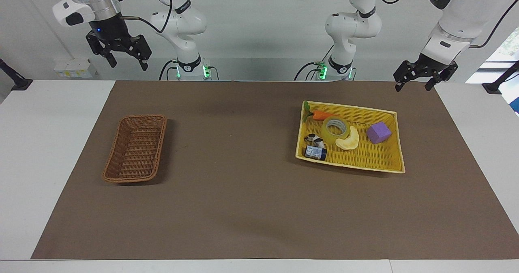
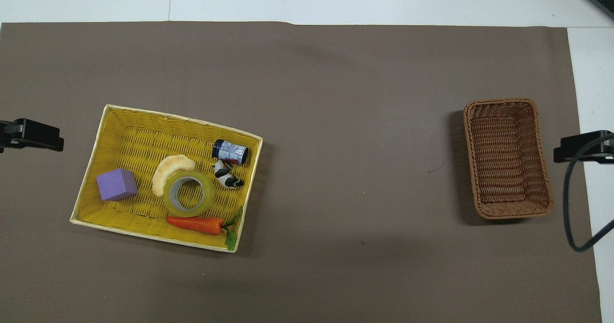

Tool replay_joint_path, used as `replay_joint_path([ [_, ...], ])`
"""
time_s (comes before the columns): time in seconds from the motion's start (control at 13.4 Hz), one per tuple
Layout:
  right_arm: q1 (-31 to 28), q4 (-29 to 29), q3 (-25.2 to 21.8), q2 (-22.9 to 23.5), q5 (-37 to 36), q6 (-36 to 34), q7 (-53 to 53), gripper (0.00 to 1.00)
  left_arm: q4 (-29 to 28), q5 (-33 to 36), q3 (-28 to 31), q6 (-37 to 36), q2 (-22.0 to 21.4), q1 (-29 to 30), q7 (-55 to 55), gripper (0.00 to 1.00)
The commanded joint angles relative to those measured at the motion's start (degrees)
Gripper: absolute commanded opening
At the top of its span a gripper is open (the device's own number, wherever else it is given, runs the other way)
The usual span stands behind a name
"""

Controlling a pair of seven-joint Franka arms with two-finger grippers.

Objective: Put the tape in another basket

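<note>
The tape (image 1: 335,127) (image 2: 188,196), a yellowish ring, lies flat in the yellow woven tray (image 1: 375,156) (image 2: 139,133) toward the left arm's end of the table. It touches a pale banana slice (image 1: 350,140). The brown wicker basket (image 1: 136,151) (image 2: 507,157) stands empty toward the right arm's end. My left gripper (image 1: 411,87) hangs open and empty in the air over the mat's edge by the robots, apart from the tray. My right gripper (image 1: 128,64) waits open and empty, high above the table's edge by the robots, at the brown basket's end.
In the tray with the tape lie a carrot (image 1: 322,115), a purple cube (image 1: 378,132), a small cow figure (image 1: 314,138) and a small blue can (image 1: 315,153). A brown mat (image 1: 243,175) covers the table between tray and basket.
</note>
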Motion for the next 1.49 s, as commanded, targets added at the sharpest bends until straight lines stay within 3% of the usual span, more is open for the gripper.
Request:
replay_joint_path([
  [0.0, -0.3, -0.4, 0.1, -0.6, 0.7, -0.4, -1.1, 1.0, 0.6, -0.1, 0.5, -1.2, -0.8, -0.9, 0.0, 1.0],
  [0.74, -0.3, -0.3, 0.1, -0.6, 0.7, -0.4, -1.1, 1.0, -6.2, -0.3, 0.5, 1.3, -3.9, -0.6, -1.2, 1.0],
  [1.04, -0.3, -0.4, 0.1, -0.6, 0.7, -0.5, -1.1, 1.0, -10.9, -1.9, 0.5, 5.5, -3.6, -2.0, -8.8, 1.0],
  [1.41, -0.3, -0.3, 0.1, -0.6, 0.7, -0.5, -1.1, 1.0, -22.4, -2.4, 0.4, 13.4, -6.9, -4.2, -27.1, 1.0],
])
